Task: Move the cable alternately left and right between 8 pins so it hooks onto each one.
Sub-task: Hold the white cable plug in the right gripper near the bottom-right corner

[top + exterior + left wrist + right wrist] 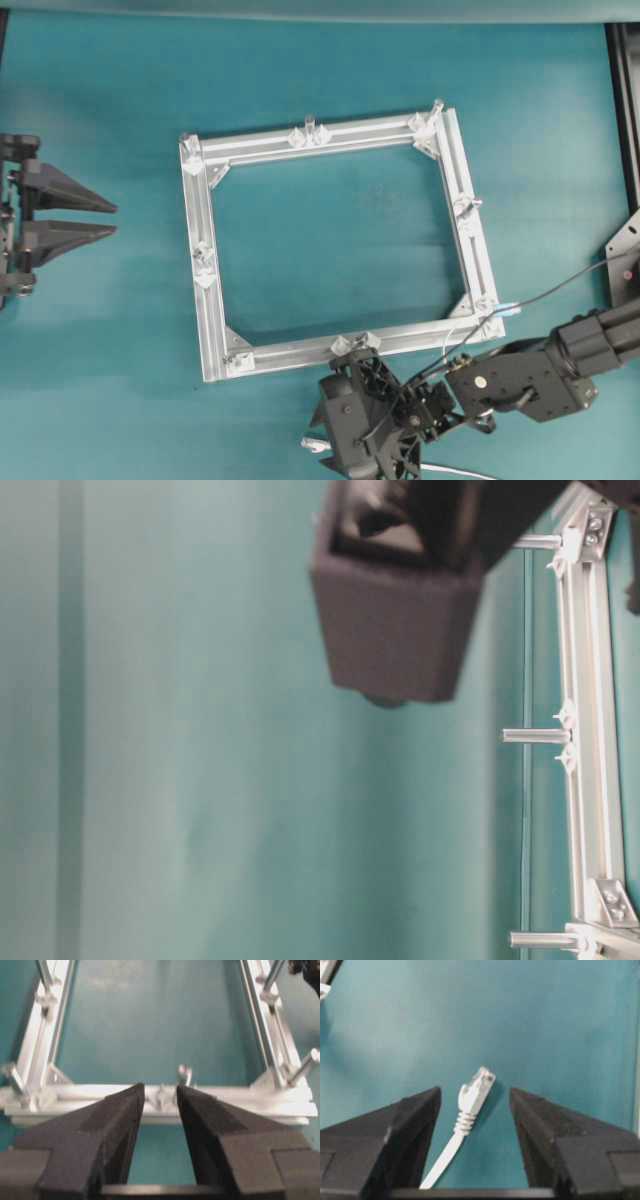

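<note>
White cable (462, 1125) lies flat on the teal worktop (545, 1020) between the spread right fingers (405, 1120), plug end pointing away; left fingers (117, 1120) spread too.

A square aluminium frame (205, 300) lies mid-table on the teal table mat (330, 230). The left gripper (100, 220) sits off its 9 o'clock side, well apart. At 5 o'clock, outside the frame's bar, the right gripper (475, 1095) straddles the thin white cable (465, 1115), untouched.
</note>
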`<act>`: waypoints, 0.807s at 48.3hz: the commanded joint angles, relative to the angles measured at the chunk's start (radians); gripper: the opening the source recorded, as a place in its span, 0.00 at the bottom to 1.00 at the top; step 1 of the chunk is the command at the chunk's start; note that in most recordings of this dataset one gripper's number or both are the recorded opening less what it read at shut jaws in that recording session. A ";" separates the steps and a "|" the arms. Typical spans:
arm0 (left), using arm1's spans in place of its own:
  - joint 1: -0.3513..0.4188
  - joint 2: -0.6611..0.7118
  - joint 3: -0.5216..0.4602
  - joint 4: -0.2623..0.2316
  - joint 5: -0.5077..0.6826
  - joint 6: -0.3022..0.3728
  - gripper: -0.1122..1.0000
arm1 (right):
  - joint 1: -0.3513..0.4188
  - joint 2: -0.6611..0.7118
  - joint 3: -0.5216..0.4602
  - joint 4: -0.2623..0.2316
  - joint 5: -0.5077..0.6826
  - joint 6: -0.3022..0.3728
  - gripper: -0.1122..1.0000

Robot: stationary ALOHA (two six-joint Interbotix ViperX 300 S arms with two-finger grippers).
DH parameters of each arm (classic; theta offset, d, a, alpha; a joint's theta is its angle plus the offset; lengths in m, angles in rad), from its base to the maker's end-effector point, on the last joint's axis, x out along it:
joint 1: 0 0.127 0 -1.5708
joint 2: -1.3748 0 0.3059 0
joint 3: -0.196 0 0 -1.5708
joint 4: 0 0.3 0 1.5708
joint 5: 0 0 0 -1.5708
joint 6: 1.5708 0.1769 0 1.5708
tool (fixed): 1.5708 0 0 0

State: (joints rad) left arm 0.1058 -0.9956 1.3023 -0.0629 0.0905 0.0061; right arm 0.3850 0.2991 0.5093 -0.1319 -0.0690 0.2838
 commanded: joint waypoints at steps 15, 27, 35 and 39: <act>-0.002 -0.178 0.035 0.002 0.123 0.000 0.44 | 0.018 0.035 -0.083 -0.002 0.067 0.069 0.64; -0.002 -0.187 0.048 0.002 0.112 -0.002 0.44 | 0.041 0.058 -0.117 -0.003 0.149 0.077 0.57; -0.003 -0.187 0.048 0.002 0.112 -0.002 0.44 | 0.043 0.055 -0.120 -0.002 0.170 0.109 0.29; -0.002 -0.187 0.048 0.002 0.112 -0.002 0.44 | 0.048 0.049 -0.120 -0.003 0.184 0.130 0.26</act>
State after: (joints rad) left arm 0.1058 -1.1888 1.3591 -0.0629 0.2102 0.0077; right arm 0.4080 0.3651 0.4004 -0.1335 0.1012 0.4019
